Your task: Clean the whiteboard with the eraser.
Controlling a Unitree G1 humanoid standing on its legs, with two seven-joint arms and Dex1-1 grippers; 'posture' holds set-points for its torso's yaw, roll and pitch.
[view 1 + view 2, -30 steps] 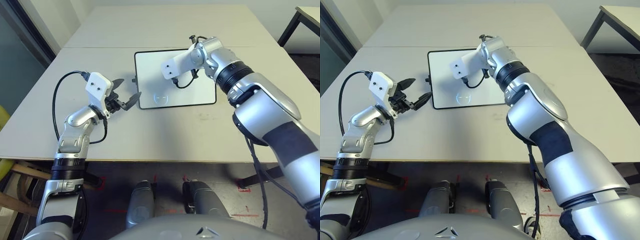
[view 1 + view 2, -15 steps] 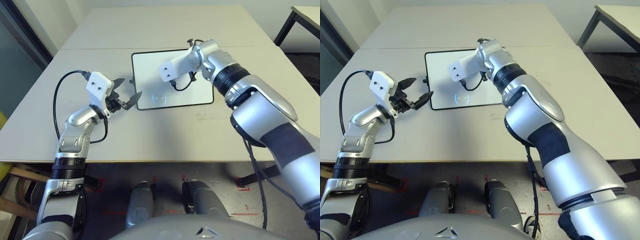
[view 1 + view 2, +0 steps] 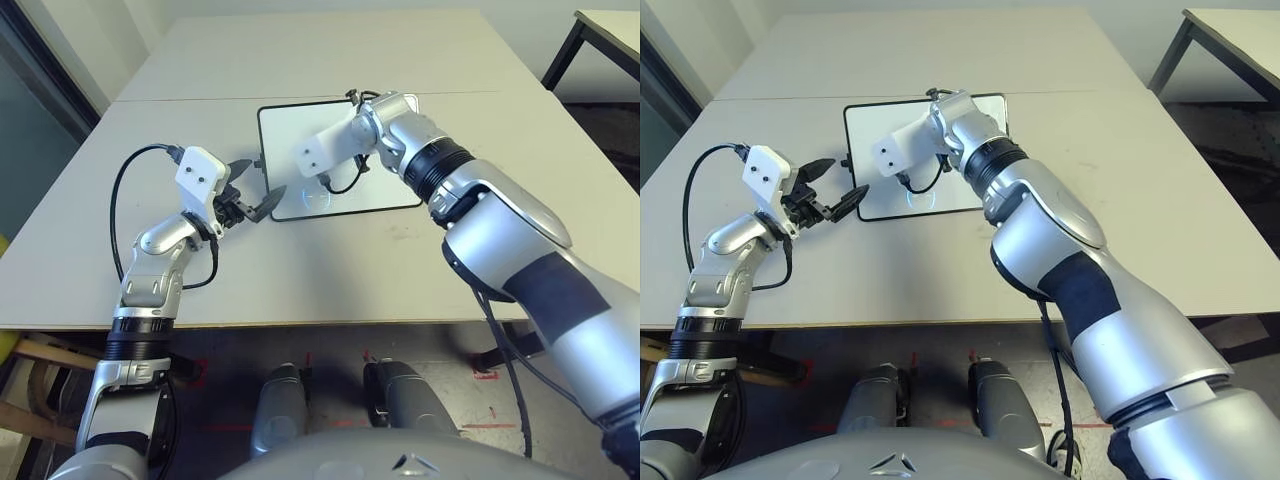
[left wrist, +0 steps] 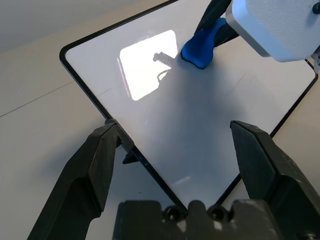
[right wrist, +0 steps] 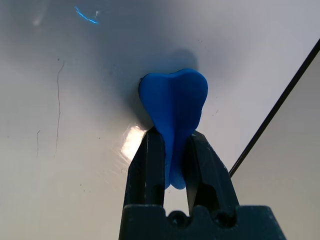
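The whiteboard (image 3: 285, 135) stands tilted on the table, white with a thin dark frame. My right gripper (image 5: 172, 137) is shut on the blue eraser (image 5: 174, 102) and presses its wide end onto the board's left half. From the left wrist, the eraser (image 4: 199, 50) shows left of the right arm's white camera housing (image 4: 272, 25). My left gripper (image 3: 255, 182) is open at the board's left edge, low over the table. Its fingers (image 4: 100, 160) stand either side of the board's near left corner, close to a small side knob (image 4: 128, 156).
The board rests on a pale table (image 3: 330, 270) with a seam running across behind it. A black cable (image 3: 125, 190) loops from my left wrist. A second table with dark legs (image 3: 590, 40) stands at the far right.
My right arm has slid the eraser leftward across the board. The left gripper stays open at the board's left edge. The head camera has shifted slightly.
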